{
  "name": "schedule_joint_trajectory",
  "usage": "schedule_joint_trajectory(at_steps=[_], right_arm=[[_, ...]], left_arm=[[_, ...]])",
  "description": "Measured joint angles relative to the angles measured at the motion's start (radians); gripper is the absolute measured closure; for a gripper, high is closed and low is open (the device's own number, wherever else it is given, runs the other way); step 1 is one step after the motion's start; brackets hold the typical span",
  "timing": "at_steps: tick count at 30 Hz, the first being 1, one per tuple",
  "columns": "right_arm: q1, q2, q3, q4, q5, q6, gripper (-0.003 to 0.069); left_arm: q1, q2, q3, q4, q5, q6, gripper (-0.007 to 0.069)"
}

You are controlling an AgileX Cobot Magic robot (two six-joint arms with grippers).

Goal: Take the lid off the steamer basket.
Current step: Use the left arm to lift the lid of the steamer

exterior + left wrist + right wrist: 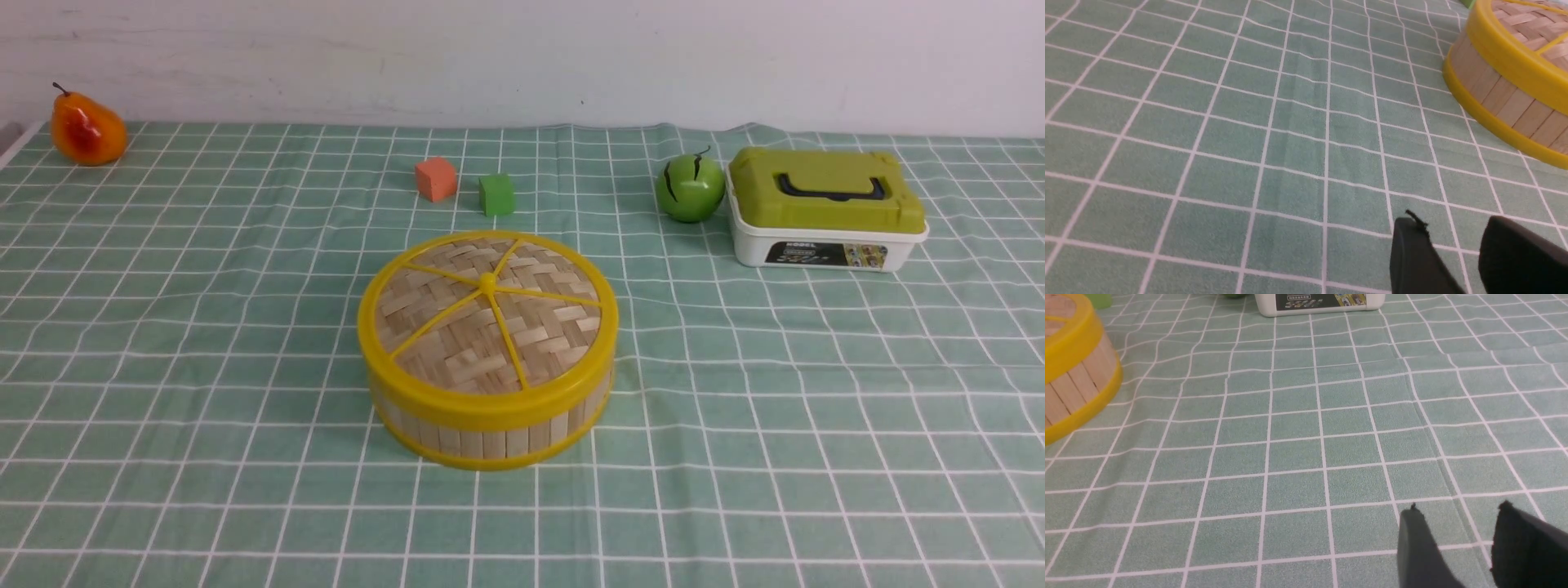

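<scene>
We see the round lid (441, 343) sitting flat on top of the steamer basket (483, 441). The lid has woven pale strips, a yellow rim, yellow spokes and a little yellow knob (487, 282) in the middle. The basket stands on the green cloth (269, 490) with white lines, near the middle of our front view. Its sides are pale wood slats with a yellow ring at the bottom.

Just behind the basket we see a green block (496, 195), and next to it a red-orange block (436, 179). Farther back on the right there is a green round fruit (691, 188) with dark stripes. Right beside it is a white box (824, 249) with an olive-green top and a black handle (831, 189). Far off in the back left corner we see an orange and red pear (88, 129).

Our left gripper (1447, 241) is open, with cloth showing between its fingers. Our right gripper (1457, 531) is open too, and it holds nothing.
</scene>
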Motion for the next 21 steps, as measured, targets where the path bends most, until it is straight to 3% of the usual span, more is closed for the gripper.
schedule_joint_trajectory(at_steps=[2, 5, 6, 7, 9, 13, 16, 18, 21], right_arm=[[0.0, 0.0, 0.0, 0.0, 0.0, 0.0, 0.0417], [0.0, 0.0, 0.0, 0.0, 0.0, 0.0, 0.0417], [0.0, 0.0, 0.0, 0.0, 0.0, 0.0, 0.0417], [0.0, 0.0, 0.0, 0.0, 0.0, 0.0, 0.0417], [0.0, 0.0, 0.0, 0.0, 0.0, 0.0, 0.0417], [0.0, 0.0, 0.0, 0.0, 0.0, 0.0, 0.0417], [0.0, 0.0, 0.0, 0.0, 0.0, 0.0, 0.0417], [0.0, 0.0, 0.0, 0.0, 0.0, 0.0, 0.0417], [0.0, 0.0, 0.0, 0.0, 0.0, 0.0, 0.0417]], left_arm=[[0.0, 0.0, 0.0, 0.002, -0.03, -0.012, 0.0386], [0.0, 0.0, 0.0, -0.106, -0.06, -0.105, 0.0386], [0.0, 0.0, 0.0, -0.211, -0.071, -0.206, 0.0386], [0.0, 0.0, 0.0, -0.227, -0.07, -0.206, 0.0386], [0.0, 0.0, 0.0, -0.422, -0.078, -0.369, 0.0386], [0.0, 0.0, 0.0, -0.587, -0.106, -0.497, 0.0386], [0.0, 0.0, 0.0, -0.608, -0.164, -0.514, 0.0386], [0.0, 0.0, 0.001, -0.627, -0.286, -0.518, 0.0392], [0.0, 0.0, -0.047, -0.612, -0.38, -0.498, 0.0441]])
